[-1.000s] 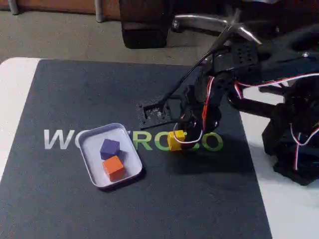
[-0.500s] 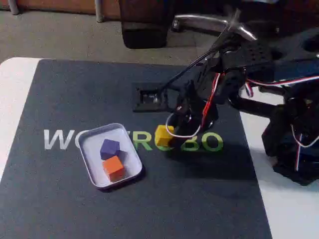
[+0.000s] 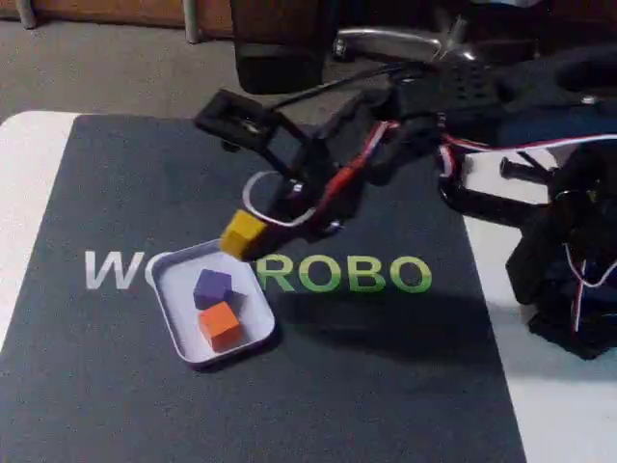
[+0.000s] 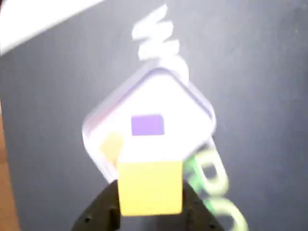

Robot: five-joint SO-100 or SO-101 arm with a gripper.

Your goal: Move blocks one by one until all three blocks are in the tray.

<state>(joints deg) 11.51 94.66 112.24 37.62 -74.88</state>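
Observation:
My gripper (image 3: 247, 234) is shut on the yellow block (image 3: 242, 232) and holds it in the air just above the far right edge of the tray (image 3: 175, 318). The purple block (image 3: 212, 286) and the orange block (image 3: 221, 325) lie one behind the other inside the pale tin. In the wrist view the yellow block (image 4: 149, 186) sits between my two dark fingers (image 4: 98, 214), and below it are the tray (image 4: 190, 103), the purple block (image 4: 147, 124) and a blurred orange block (image 4: 111, 147).
A dark mat (image 3: 116, 405) with WOWROBO lettering (image 3: 347, 275) covers the white table (image 3: 29, 164). My arm's black base (image 3: 569, 280) stands at the right edge. A chair base (image 3: 386, 43) sits on the floor behind.
My gripper has lifted the yellow block off the mat and carried it left, from the lettering to the tray's edge. The purple and orange blocks have not moved.

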